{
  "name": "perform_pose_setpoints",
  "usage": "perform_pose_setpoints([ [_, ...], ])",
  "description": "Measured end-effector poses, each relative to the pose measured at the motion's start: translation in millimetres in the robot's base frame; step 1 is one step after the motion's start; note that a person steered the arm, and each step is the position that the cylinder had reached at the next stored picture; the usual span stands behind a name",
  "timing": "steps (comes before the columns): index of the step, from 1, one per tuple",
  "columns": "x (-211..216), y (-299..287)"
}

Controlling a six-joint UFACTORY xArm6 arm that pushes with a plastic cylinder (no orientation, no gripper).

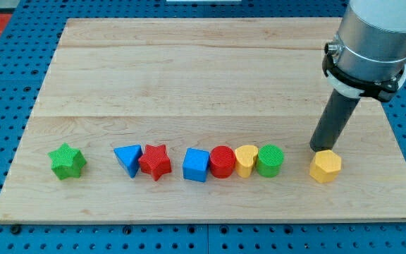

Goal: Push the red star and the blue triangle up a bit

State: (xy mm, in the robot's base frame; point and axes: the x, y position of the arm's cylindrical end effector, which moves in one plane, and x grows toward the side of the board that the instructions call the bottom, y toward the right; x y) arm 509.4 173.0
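The red star [155, 161] lies on the wooden board [189, 70] in a row of blocks near the view's bottom. The blue triangle [128, 159] touches its left side. My tip [316, 147] rests on the board far to the right of both, just above the upper left of the yellow hexagon [325, 166].
A green star [67, 161] lies at the row's left end. Right of the red star come a blue cube [197, 165], a red cylinder [222, 161], a yellow heart [246, 160] and a green cylinder [270, 160], close together.
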Motion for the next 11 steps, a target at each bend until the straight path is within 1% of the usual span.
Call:
perform_pose_setpoints([
  [1, -6.1, 0.0],
  [2, -27.9, 2.4],
  [3, -35.9, 40.0],
  [4, -47.8, 104.4],
  [5, -26.4, 142.6],
  [6, 27.6, 127.3],
  [7, 72.6, 77.2],
  [8, 80.9, 14.5],
  [9, 109.4, -22.4],
  [10, 108.2, -107.5],
  [11, 108.2, -179.8],
])
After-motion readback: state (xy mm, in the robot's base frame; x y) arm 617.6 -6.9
